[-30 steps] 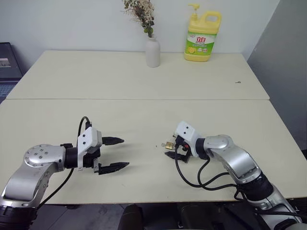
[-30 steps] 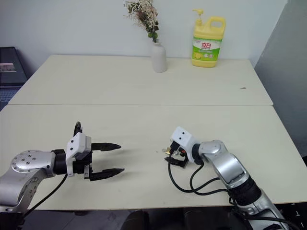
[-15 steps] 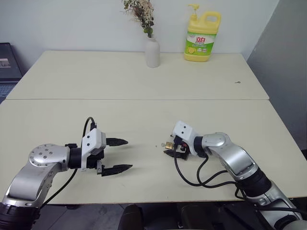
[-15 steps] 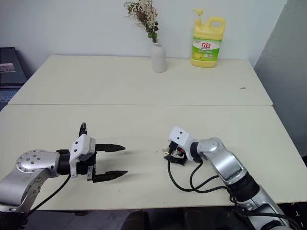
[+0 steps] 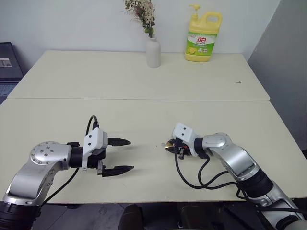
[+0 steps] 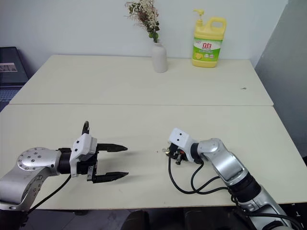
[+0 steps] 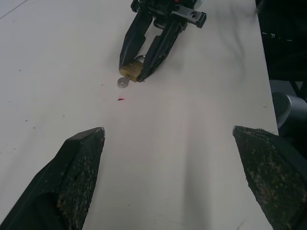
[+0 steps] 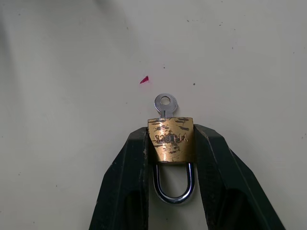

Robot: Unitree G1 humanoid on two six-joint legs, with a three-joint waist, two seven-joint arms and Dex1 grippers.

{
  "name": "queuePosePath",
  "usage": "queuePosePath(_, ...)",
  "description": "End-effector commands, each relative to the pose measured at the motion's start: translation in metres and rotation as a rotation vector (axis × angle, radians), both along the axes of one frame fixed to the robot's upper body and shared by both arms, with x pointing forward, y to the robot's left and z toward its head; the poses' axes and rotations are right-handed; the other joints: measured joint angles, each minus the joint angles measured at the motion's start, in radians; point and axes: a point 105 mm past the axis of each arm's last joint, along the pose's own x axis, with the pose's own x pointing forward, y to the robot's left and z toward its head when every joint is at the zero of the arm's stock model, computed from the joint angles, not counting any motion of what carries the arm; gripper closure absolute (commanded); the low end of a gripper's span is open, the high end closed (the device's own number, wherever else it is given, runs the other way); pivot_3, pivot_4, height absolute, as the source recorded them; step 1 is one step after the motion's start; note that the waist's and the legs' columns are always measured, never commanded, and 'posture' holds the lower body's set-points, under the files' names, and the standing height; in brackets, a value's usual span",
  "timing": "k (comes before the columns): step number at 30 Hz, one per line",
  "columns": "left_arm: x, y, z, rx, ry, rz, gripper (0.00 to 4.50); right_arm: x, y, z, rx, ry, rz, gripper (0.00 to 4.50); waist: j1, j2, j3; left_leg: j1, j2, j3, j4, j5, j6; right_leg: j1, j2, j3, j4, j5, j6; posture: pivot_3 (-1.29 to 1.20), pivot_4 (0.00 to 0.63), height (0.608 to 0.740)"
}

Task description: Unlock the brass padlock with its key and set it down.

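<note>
The brass padlock [image 8: 171, 141] lies flat on the pale table [image 5: 144, 86], shackle towards the wrist camera. Its silvery key [image 8: 165, 103] sits in the keyhole with the round head sticking out the far end. My right gripper [image 8: 171, 134] is shut on the padlock's body, one black finger against each side. In the head views the padlock [image 5: 169, 143] shows as a small gold spot at the right gripper's [image 5: 171, 146] tips. My left gripper [image 5: 129, 155] hovers open to the left, pointing at the padlock [image 7: 130, 70] across a stretch of bare table, nothing between its fingers [image 7: 81, 163].
A white vase with dried flowers [image 5: 153, 51] and a yellow detergent bottle [image 5: 203, 33] stand at the table's far side. A dark laptop [image 5: 7, 62] sits at the left edge. My right arm's black cables [image 5: 192, 177] loop on the table. A red speck [image 8: 144, 79] lies near the key.
My right gripper's fingers have closed from wide open onto the padlock's sides. The left gripper stays open and has hardly moved.
</note>
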Motion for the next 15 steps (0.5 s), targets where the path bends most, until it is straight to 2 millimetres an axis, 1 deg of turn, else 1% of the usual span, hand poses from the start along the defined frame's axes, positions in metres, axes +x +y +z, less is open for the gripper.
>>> queuePosePath(1, -0.002, -0.005, 0.007, 0.006, -0.032, -0.047, 0.0, 0.002, -0.004, 0.011, -0.031, -0.101, 0.038, 3.56, 0.001, 0.0, 0.0, 0.0, 0.0, 0.0, 0.0, 0.0, 0.0, 0.0, 0.0, 0.0, 0.0, 0.0, 0.0, 0.0, 0.15, 0.74)
queuePosePath(3, -0.001, -0.007, 0.009, -0.006, -0.027, -0.047, 0.0, 0.002, -0.004, 0.017, -0.05, -0.167, 0.074, 3.56, 0.002, 0.0, 0.0, 0.0, 0.0, 0.0, 0.0, 0.0, 0.0, 0.0, 0.0, 0.0, 0.0, 0.0, 0.0, 0.0, 0.15, 0.74)
queuePosePath(9, 0.008, -0.014, 0.02, -0.054, -0.019, -0.035, 0.0, 0.001, -0.009, 0.047, -0.161, -0.505, 0.193, 3.56, 0.002, 0.0, 0.0, 0.0, 0.0, 0.0, 0.0, 0.0, 0.0, 0.0, 0.0, 0.0, 0.0, 0.0, 0.0, 0.0, 0.15, 0.74)
queuePosePath(11, 0.011, -0.017, 0.025, -0.078, -0.024, -0.031, 0.0, 0.002, -0.012, 0.056, -0.189, -0.601, 0.201, 3.56, 0.002, 0.0, 0.0, 0.0, 0.0, 0.0, 0.0, 0.0, 0.0, 0.0, 0.0, 0.0, 0.0, 0.0, 0.0, 0.0, 0.15, 0.74)
queuePosePath(15, 0.016, -0.026, 0.038, -0.117, -0.008, -0.038, 0.0, 0.003, -0.023, 0.076, -0.26, -0.883, 0.201, 3.56, 0.002, 0.0, 0.0, 0.0, 0.0, 0.0, 0.0, 0.0, 0.0, 0.0, 0.0, 0.0, 0.0, 0.0, 0.0, 0.0, 0.15, 0.74)
